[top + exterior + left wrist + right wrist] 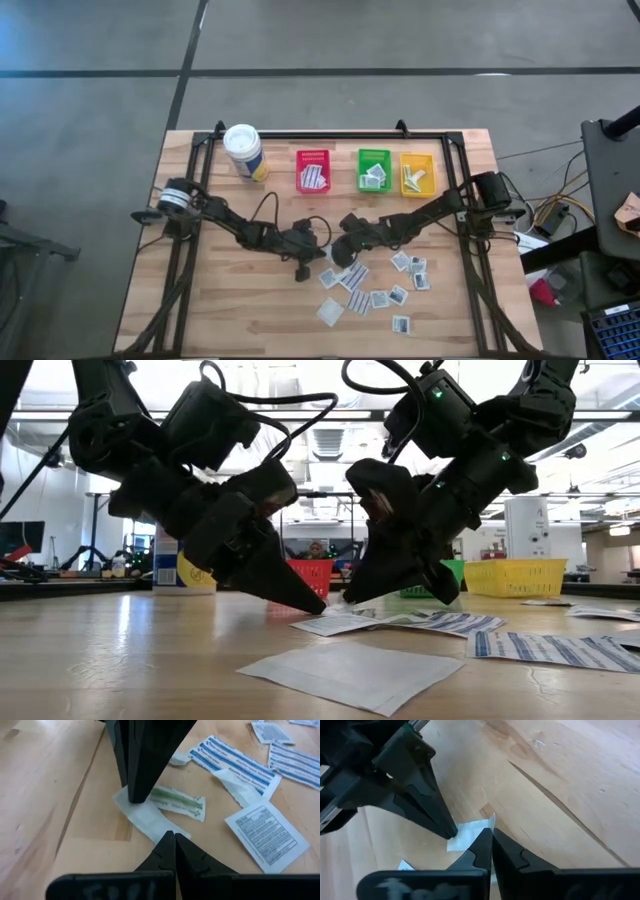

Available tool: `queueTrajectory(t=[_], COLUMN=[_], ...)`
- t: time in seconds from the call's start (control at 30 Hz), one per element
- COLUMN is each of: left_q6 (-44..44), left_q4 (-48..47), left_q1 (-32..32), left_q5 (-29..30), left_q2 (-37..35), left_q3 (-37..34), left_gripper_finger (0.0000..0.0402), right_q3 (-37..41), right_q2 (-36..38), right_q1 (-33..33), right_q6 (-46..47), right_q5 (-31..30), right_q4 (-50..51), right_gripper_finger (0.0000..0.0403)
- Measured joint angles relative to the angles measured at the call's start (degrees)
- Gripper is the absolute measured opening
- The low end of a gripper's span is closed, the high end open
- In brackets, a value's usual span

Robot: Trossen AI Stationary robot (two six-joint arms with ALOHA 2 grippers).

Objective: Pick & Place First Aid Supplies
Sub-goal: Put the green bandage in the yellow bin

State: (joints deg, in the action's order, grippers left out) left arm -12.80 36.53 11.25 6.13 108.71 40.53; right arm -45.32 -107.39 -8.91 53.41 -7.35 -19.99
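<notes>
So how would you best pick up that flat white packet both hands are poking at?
By its lifted edge: the packet lies flat on the table, so come down from above. The left hand pins one end; the right hand closes on the raised edge.

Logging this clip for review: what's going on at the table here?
Both arms meet mid-table over one small white packet. The left gripper is shut, tip pressing the packet's edge; the right gripper has shut on its other edge. More packets lie loose nearby, and some already sit in the red bin, green bin and yellow bin.
</notes>
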Motion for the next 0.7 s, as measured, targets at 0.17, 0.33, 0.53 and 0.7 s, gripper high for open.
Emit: queueTrajectory(t=[0.17,0.33,0.53,0.7], left_q6=[1.38,2.39,3.12,5.49], left_q4=[-0.63,-4.54,-9.51,-10.23], left_q1=[0.00,0.00,0.00,0.00], left_q5=[-0.04,0.52,3.03,3.41], left_q2=[-2.43,-5.57,-11.25,-16.92], left_q3=[-0.03,-0.07,-0.95,-4.13], left_gripper_finger=[0.0000,0.0000,0.0000,0.0000], right_q3=[0.02,0.07,0.24,0.54], right_q2=[0.69,2.43,6.34,10.56], right_q1=[0.00,0.07,0.87,1.67], right_q6=[-1.95,-4.49,-6.63,-9.16], right_q5=[0.11,0.04,-1.36,-3.12], right_q4=[0.13,0.72,6.47,10.81], right_gripper_finger=[0.0008,0.0008,0.0008,0.0008])
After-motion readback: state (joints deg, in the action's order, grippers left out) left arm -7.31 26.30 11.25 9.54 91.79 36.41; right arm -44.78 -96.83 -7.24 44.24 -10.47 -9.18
